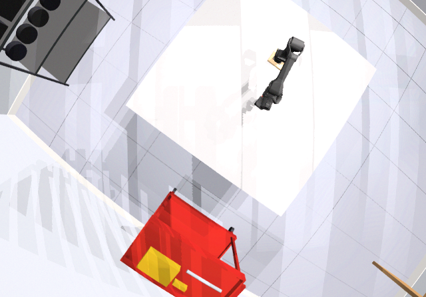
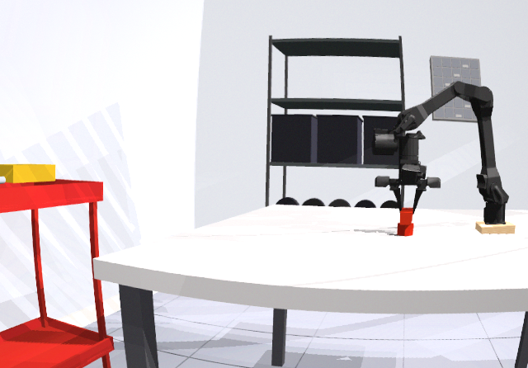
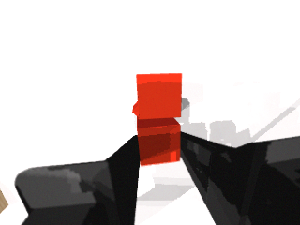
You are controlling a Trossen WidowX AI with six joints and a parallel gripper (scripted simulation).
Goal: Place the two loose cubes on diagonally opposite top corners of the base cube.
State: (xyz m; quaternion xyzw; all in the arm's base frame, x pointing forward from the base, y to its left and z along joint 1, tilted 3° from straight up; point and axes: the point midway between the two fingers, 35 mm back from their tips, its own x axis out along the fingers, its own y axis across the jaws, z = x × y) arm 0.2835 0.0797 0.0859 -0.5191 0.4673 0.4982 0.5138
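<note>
My gripper is shut on a red cube, which looks about level between the fingertips. The other loose red cube sits on the red base cube. In the wrist view, the held cube is directly below the placed cube in the picture, with their edges nearly lined up. Only a small corner of the base cube shows there. In the exterior view, the held cube is mostly hidden behind the placed one. Whether it touches the base, and the gap between the cubes, cannot be told.
The white table carries the arm's wooden mounting block. A red cart stands off the table's edge, with a yellow box on it. A shelf rack stands behind.
</note>
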